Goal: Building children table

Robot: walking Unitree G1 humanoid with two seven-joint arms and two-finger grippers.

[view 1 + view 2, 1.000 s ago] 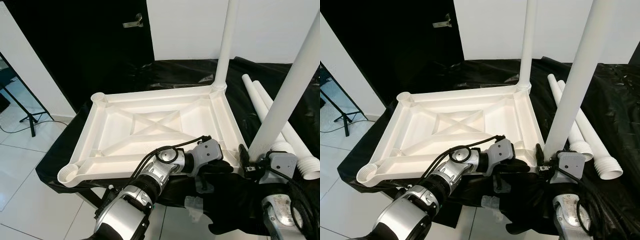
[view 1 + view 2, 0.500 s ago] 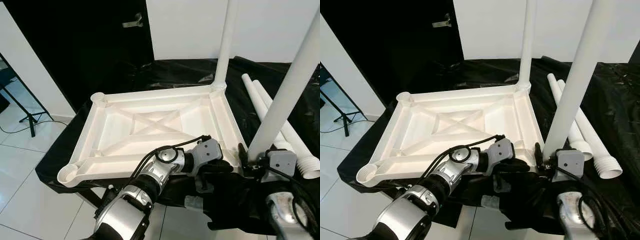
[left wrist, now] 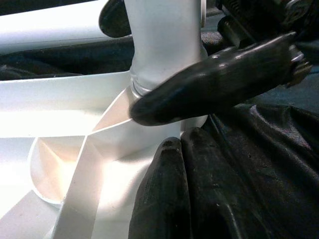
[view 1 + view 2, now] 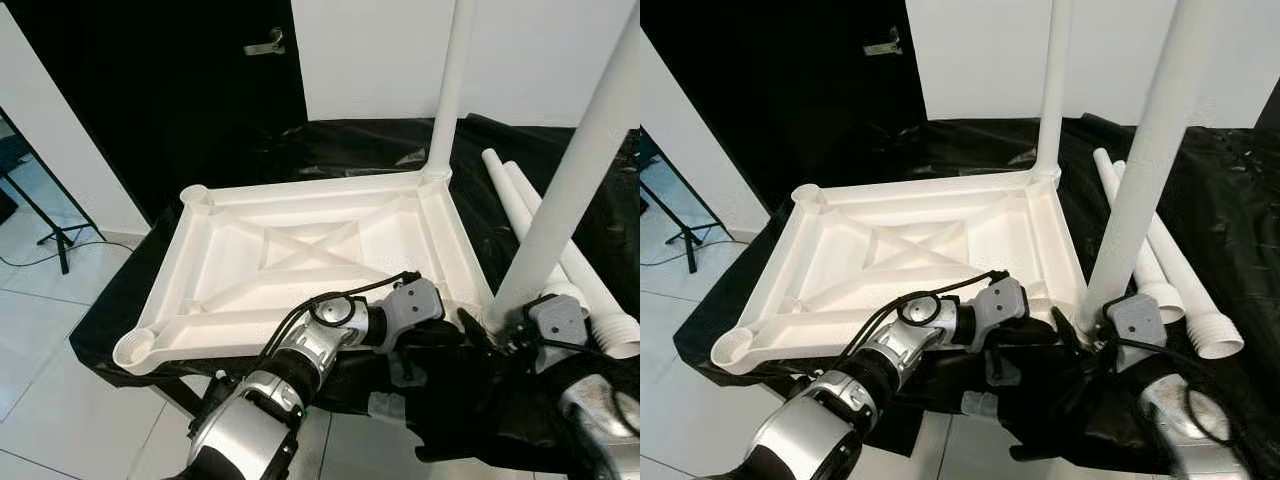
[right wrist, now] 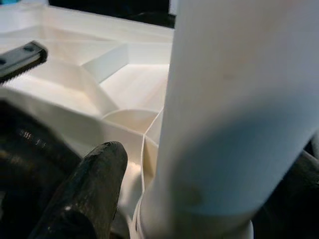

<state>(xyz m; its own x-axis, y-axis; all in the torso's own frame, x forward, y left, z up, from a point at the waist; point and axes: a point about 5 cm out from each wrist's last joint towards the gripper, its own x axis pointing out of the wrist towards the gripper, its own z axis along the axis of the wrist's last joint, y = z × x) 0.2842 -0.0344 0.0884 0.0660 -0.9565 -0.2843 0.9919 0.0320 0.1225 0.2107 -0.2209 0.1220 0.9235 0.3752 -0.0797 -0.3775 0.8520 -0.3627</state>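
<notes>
A white plastic tabletop (image 4: 300,260) lies upside down on a surface covered with black sheet (image 4: 350,145), so its ribbed underside with a cross in the middle faces up. One white leg (image 4: 448,90) stands upright in the far right corner socket. A second white leg (image 4: 570,190) stands in the near right corner, leaning a little to the right, and its lower end sits at the corner socket (image 5: 130,130). The right gripper (image 4: 498,335) is at the base of this leg; in the right wrist view one black finger (image 5: 84,194) lies beside the leg and the other side is hidden, so I cannot tell how firmly it pinches. The left gripper (image 4: 440,335) reaches to the same corner from the left, and in the left wrist view its fingers (image 3: 214,82) are closed together, side by side. Two more white legs (image 4: 545,230) lie on the black sheet to the right of the tabletop, side by side. Behind there is a dark door (image 4: 200,80) with a metal handle (image 4: 265,42).
</notes>
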